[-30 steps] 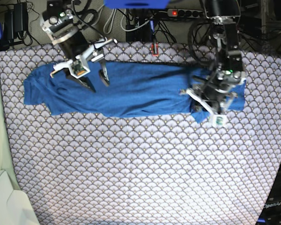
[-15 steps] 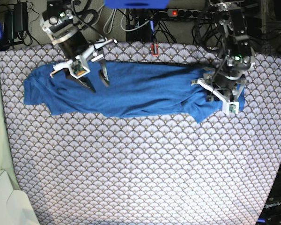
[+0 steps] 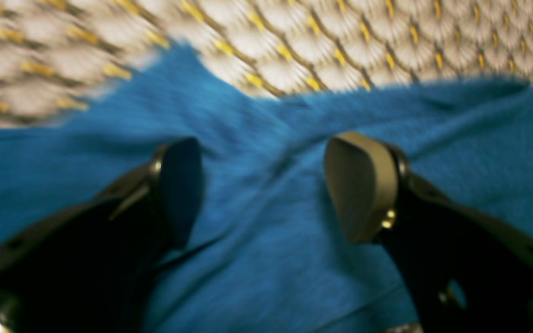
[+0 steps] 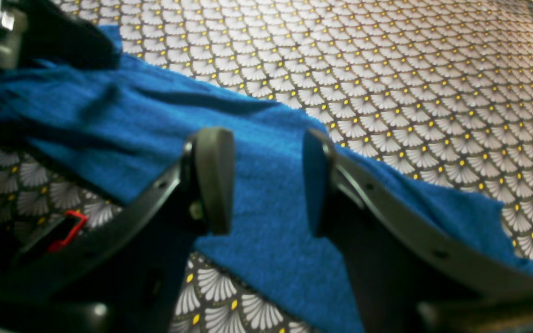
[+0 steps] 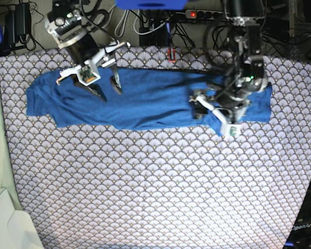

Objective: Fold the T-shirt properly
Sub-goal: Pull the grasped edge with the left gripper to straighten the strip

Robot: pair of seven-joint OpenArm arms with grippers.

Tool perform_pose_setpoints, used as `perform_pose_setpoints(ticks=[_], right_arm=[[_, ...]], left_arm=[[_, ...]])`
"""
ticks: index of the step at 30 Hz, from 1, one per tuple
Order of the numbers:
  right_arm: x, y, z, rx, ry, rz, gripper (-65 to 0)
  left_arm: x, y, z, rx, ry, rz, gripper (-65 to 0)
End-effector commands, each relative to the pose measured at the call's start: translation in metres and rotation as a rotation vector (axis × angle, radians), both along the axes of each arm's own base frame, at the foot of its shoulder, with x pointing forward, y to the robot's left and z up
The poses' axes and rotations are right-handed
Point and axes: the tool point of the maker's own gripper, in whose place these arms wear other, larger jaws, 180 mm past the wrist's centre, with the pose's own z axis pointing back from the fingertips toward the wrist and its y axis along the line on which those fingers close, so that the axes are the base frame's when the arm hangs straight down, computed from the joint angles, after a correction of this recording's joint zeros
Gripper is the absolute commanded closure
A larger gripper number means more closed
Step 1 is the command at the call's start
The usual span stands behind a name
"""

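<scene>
The blue T-shirt (image 5: pixel 155 98) lies as a long band across the back of the scallop-patterned table cloth (image 5: pixel 160 187). My right gripper (image 5: pixel 109 93) is open over the shirt's left part; in the right wrist view its jaws (image 4: pixel 263 152) stand apart well above the blue cloth (image 4: pixel 257 203), holding nothing. My left gripper (image 5: pixel 210 109) is over the shirt's right part near its front edge. In the blurred left wrist view it (image 3: pixel 266 157) is open, with wrinkled blue cloth (image 3: pixel 266 240) between and under the fingers.
Cables, a power strip (image 5: pixel 205 14) and a small red object (image 5: pixel 171 53) lie along the back edge of the table. A pale box (image 5: pixel 5 223) stands at the front left corner. Patterned cloth (image 3: pixel 340 37) shows past the shirt's edge.
My left gripper swung toward the shirt's right end, then back left to the front edge. The shirt's right end now lies spread flatter. The right arm has not moved.
</scene>
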Motion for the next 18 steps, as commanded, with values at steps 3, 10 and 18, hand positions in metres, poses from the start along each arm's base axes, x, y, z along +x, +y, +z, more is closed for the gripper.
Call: perform_pose_setpoints(ticks=[3,10,18], right_arm=[[0.002,0.001,0.012,0.025,-0.042,0.001,-25.9],[0.002,0.000,0.011,0.023,-0.040,-0.002,-25.9],[0.003,0.000,0.013,0.023,-0.045,-0.002,-25.9]], left_arm=[[0.014,-0.006,0.005,-0.012,-0.031,-0.010,-44.8],[0.016,-0.004,0.001,-0.015,-0.021,0.000,-42.5],[0.016,-0.003,0.000,-0.013,-0.020,0.000,-28.5]])
